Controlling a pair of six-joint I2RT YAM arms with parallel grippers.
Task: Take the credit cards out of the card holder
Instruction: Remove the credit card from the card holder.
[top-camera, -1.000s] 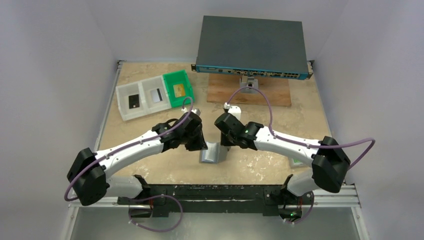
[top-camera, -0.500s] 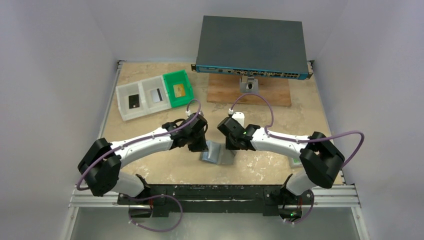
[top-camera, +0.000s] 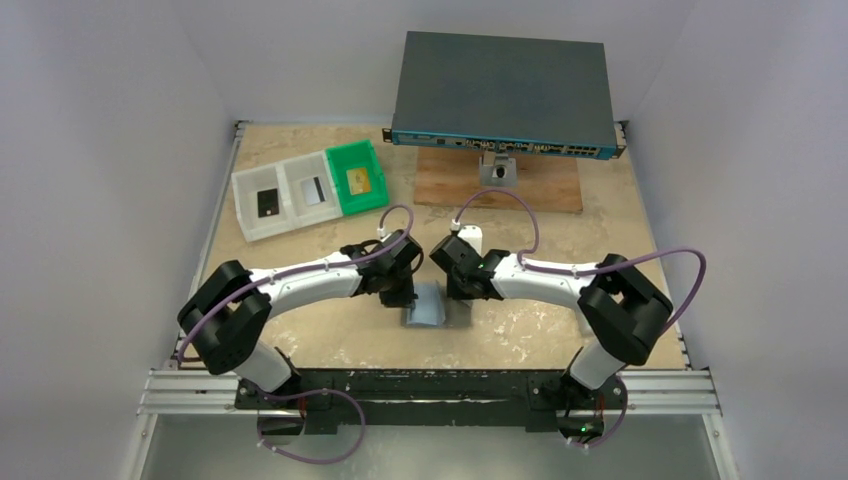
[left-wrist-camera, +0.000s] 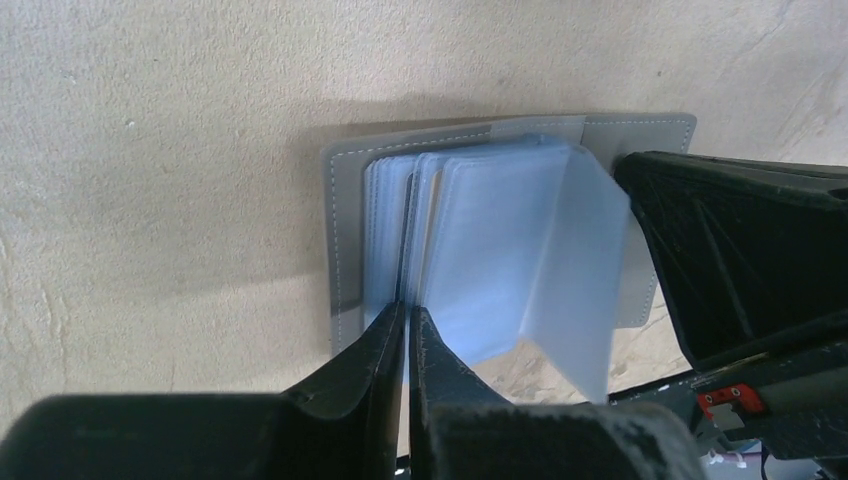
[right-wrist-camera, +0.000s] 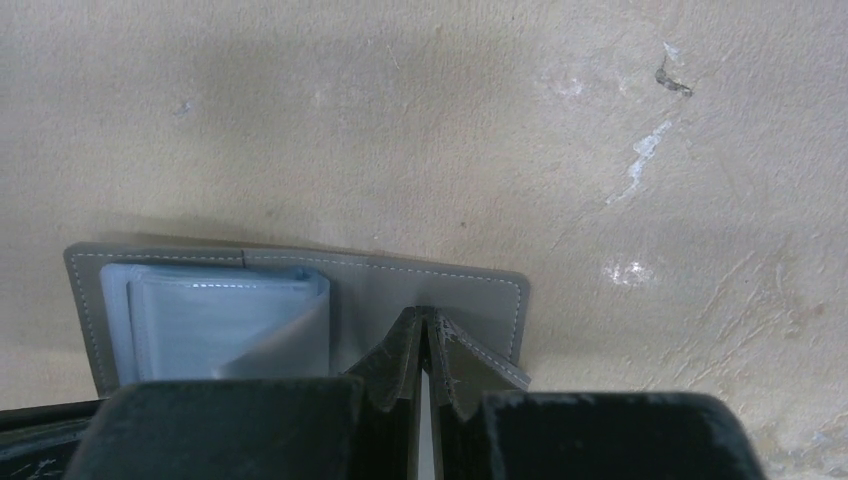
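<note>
Both jaws are clamped on the opened card holder (top-camera: 426, 304) – L jaws on a clear pocket leaf (left-wrist-camera: 400, 240), R jaws on grey cover (right-wrist-camera: 420, 285).

Both arms extended forward, forearms angled inward, wrists lowered. Left hand (left-wrist-camera: 405, 312) closed, fingertips nearly met. Right hand (right-wrist-camera: 428, 322) closed tight. Hands set close, facing each other.

Background items, tabletop
Dark grey box with ports (top-camera: 500, 90) at far edge, over a wooden board (top-camera: 545, 188); two white trays (top-camera: 250, 222) touching green tray (top-camera: 350, 155), far left on beige table (top-camera: 300, 340).
</note>
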